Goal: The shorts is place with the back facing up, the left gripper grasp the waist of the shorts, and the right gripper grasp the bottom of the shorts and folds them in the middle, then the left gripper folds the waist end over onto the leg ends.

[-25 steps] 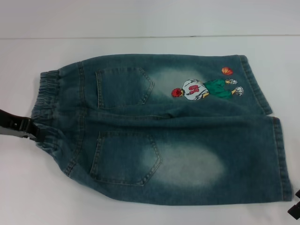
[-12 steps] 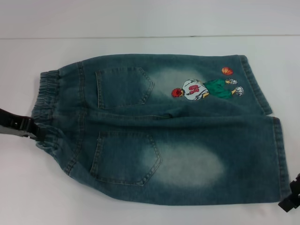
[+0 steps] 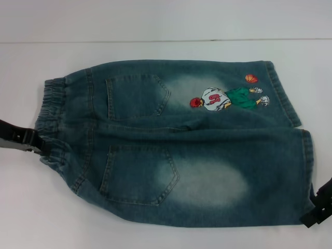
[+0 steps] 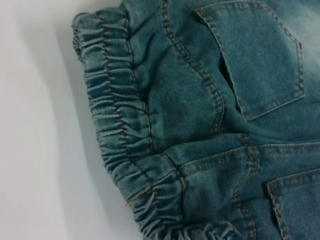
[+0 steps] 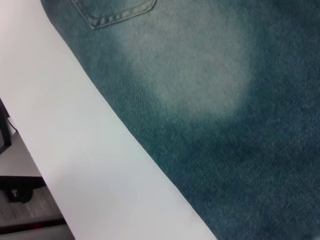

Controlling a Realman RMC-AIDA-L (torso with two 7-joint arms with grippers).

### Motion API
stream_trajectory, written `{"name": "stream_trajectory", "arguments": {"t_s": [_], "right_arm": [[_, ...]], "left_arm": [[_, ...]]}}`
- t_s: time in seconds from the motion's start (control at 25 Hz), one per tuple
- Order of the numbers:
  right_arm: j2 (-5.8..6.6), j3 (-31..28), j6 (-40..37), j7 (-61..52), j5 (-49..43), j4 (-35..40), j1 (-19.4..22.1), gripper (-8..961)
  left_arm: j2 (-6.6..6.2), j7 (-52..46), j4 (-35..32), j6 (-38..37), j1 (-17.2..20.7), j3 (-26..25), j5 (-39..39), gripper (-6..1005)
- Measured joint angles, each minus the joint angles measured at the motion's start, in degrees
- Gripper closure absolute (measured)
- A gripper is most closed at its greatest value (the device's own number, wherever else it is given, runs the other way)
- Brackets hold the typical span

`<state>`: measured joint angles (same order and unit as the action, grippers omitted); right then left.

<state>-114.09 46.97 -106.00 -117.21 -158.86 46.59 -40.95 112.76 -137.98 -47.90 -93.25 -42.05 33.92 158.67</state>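
Denim shorts lie flat on the white worktop, back up, with a hand at each end.

Nearest the robot, the right hand (image 3: 317,207) sits at the near corner of the bottom of the shorts (image 3: 307,171), touching or just over the hem; whether its fingers are apart or closed cannot be told. Its wrist view shows mostly the faded leg cloth and the worktop (image 5: 90,165) edge. The left hand (image 3: 32,142) reaches in from the left and meets the waist of the shorts (image 3: 52,111) at its near part; its fingers are closed on the cloth. The shorts (image 3: 181,140) spread across the worktop's middle, waistband to the left, leg ends to the right, two patch pockets showing. Farther off, on the far leg, lies the embroidered basketball player (image 3: 228,98) with an orange ball (image 3: 251,79) beside the far hem.
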Motion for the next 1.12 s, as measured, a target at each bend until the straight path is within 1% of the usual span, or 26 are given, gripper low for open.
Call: {"name": "stream_trajectory", "arguments": {"t_s": [0.24,0.44,0.52,0.8,0.88,1.0,1.12], "right_arm": [[-0.31,0.3,0.2,1.0,0.0,0.0,0.1,226],[-0.34,0.3,0.6,1.0,-0.2,0.0,0.1,417],[-0.34,0.3,0.6,0.9,-0.3,0.1,0.1,651],[-0.23,-0.2,1.0,1.1,-0.2,0.1,0.3,882],[0.10,-1.1,0.8,1.6,0.2,-0.1,0.5,910],[0.68,-4.9,0.6,3.4,0.5,-0.1,1.2,951],[1.64,-9.7,0.8,5.4,1.3,-0.8,2.0,951]], "left_arm": [[0.00,0.0,0.0,0.0,0.0,-0.1,0.0,958],[0.00,0.0,0.0,0.0,0.0,-0.1,0.0,958],[0.00,0.0,0.0,0.0,0.0,-0.2,0.0,957],[0.00,-0.1,0.0,-0.1,0.0,-0.4,-0.1,957],[-0.11,-0.3,0.0,-0.2,0.0,-0.6,-0.2,958],[-0.47,-0.5,0.0,-0.4,0.3,-0.9,-1.5,958],[-0.76,-0.5,0.0,-0.4,0.7,-2.3,-3.2,957]]}}
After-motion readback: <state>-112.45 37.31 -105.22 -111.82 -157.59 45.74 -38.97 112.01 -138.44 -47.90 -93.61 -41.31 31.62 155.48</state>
